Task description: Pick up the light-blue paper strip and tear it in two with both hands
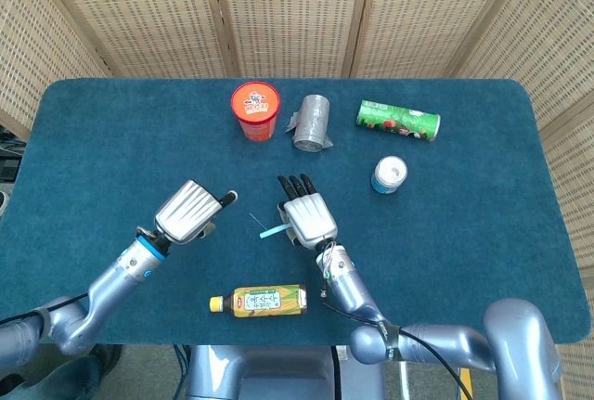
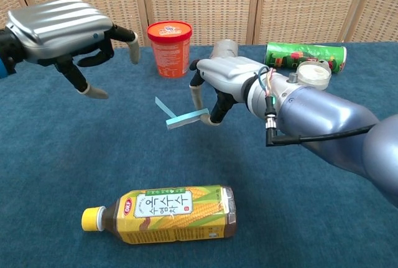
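One light-blue paper strip [image 2: 181, 116], folded or bent into a shallow V, held off the table above the blue cloth [image 1: 483, 233]. Right hand [image 2: 225, 81] pinches its near end between thumb and a finger; the far end sticks out free toward the robot's left. In head view the strip [image 1: 267, 228] shows as a thin sliver just left of the right hand [image 1: 306, 217].

Left hand [image 2: 62, 32] hangs near the free end but apart from it, thumb and fingers part-curled with a gap between, holding nothing.

Around: corn-tea bottle [image 2: 163, 214] lying on its side nearest the robot; red cup [image 2: 169, 48], grey tape roll [image 1: 312, 122], green can [image 1: 398, 120] and small white jar [image 1: 390, 174] further back.

Risks, as I judge them:
- Free end is narrow and floppy; the left fingers may brush it aside instead of catching it.
- The right hand's pinch looks slight; a pull along the strip could slip it out rather than tear it.
- Bend in the strip may make the tear run crooked.
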{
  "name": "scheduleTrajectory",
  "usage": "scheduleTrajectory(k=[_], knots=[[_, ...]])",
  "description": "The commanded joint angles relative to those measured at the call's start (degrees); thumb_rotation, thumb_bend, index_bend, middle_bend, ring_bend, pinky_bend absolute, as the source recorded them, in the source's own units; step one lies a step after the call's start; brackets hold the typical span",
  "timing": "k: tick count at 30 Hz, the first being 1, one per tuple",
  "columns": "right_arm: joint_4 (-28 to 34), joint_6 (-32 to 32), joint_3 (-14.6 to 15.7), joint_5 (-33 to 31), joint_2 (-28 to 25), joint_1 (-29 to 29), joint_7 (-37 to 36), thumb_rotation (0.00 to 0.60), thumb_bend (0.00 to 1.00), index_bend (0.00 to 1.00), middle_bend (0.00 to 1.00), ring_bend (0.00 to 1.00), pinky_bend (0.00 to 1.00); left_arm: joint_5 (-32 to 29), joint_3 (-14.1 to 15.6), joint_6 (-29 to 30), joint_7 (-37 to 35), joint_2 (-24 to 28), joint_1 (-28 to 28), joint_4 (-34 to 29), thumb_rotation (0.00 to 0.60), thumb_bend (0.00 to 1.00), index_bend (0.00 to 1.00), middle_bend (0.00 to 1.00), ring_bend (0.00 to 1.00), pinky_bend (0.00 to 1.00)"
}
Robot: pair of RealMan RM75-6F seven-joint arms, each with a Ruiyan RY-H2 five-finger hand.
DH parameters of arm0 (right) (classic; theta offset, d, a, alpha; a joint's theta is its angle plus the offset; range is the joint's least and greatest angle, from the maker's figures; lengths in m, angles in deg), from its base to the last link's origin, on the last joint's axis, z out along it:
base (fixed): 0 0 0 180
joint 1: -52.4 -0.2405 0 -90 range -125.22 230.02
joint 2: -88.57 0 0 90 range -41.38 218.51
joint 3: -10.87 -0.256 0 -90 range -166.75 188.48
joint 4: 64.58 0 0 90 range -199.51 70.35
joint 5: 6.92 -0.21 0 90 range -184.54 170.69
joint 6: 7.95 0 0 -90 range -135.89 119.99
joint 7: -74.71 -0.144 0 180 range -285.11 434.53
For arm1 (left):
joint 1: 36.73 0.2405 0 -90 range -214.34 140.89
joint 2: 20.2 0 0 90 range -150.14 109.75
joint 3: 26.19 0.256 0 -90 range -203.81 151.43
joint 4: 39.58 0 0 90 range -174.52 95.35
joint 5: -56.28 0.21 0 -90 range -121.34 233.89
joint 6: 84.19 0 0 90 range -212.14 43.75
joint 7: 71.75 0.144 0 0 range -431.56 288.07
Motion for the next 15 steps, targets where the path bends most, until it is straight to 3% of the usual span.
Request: scheduleTrajectory(k=[1, 15], knots=[[-0.3, 0.0, 0.0, 0.0, 0.2, 0.0, -0.3, 0.600, 0.52, 0.58, 0.05, 0.00, 0.00, -0.7, 0.8, -0.5, -1.1, -3.9, -1.4, 3.5, 0.600, 0.00, 0.39, 0.89, 0.88, 0.92], [-0.3, -0.2, 0.1, 0.2, 0.1, -0.2, -0.7, 0.600, 0.54, 0.58, 0.05, 0.00, 0.00, -2.7, 0.9, -1.2, -0.4, -10.2, -4.2, 9.5, 0.600, 0.07, 0.41, 0.89, 0.88, 0.92]])
